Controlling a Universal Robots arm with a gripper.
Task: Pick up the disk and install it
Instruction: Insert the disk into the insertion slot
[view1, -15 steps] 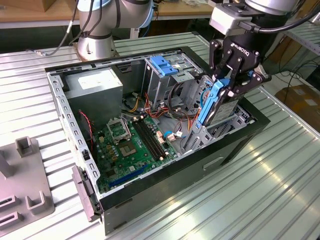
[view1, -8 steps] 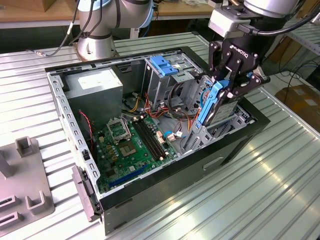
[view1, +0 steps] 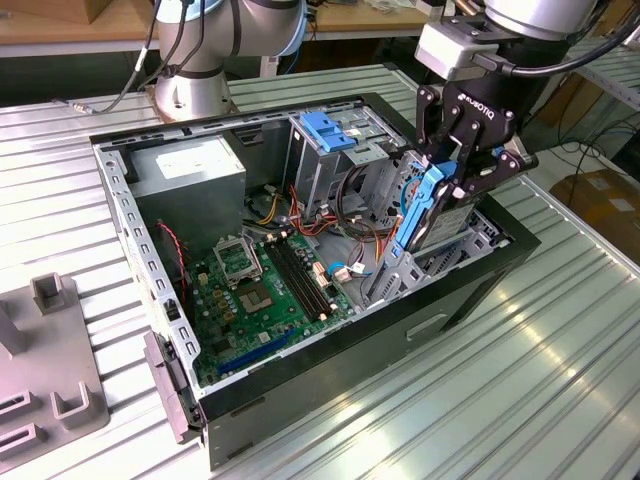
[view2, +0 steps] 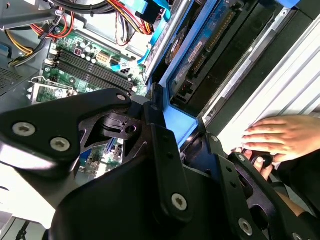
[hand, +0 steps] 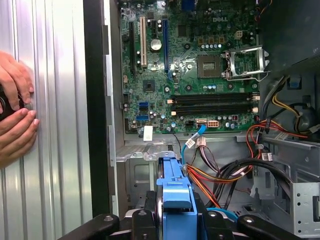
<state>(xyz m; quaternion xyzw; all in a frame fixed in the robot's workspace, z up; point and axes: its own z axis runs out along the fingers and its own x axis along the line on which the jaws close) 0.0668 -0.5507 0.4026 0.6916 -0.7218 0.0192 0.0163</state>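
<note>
The disk (view1: 432, 205) is a grey metal drive in a bright blue carrier rail. It stands on edge, slightly tilted, over the drive bay (view1: 395, 270) at the exterior view's right end of the open computer case (view1: 130, 225). My gripper (view1: 462, 180) is shut on its upper part, and its lower end dips into the bay. In the first wrist view the disk's blue rail (hand: 175, 190) is clamped between the black fingers (hand: 145, 220). The second wrist view shows the disk's circuit-board face (view2: 200, 50) beyond the gripper (view2: 175, 135).
Inside the case lie the motherboard (view1: 265, 290), red and orange cables (hand: 215, 175), a grey power-supply box (view1: 190, 170) and a light-blue latch block (view1: 328, 130). A person's hands (hand: 15, 115) rest on the ribbed table beside the case. A grey fixture (view1: 50, 350) stands at the exterior view's left.
</note>
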